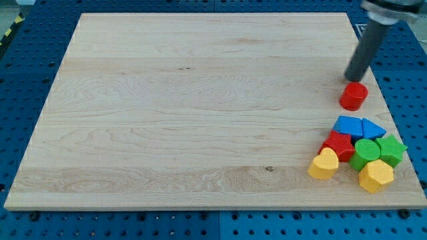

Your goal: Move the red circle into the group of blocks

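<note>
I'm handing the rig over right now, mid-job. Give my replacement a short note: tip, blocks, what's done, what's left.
My tip sits just above the red circle, at or near its upper edge; contact unclear.
The red circle lies alone near the board's right edge, apart from the group of blocks at the view's bottom right.
Done: tip lined up behind it.
Left: push it toward the view's bottom into the group.

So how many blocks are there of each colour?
Red: 2, the red circle below my tip and a red block in the group.
Blue: 2, and.
Green: 2, and.
Yellow: 2, and.
Total: 8 blocks.
</note>
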Controlling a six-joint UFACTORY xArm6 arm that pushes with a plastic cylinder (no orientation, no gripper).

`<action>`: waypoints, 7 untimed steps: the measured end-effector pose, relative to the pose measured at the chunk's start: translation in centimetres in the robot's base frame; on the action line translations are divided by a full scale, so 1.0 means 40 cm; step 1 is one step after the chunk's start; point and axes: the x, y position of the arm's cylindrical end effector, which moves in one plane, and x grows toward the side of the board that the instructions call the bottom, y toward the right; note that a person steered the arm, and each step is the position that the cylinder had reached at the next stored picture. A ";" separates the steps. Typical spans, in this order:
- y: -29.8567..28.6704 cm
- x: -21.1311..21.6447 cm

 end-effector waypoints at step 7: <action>-0.033 0.081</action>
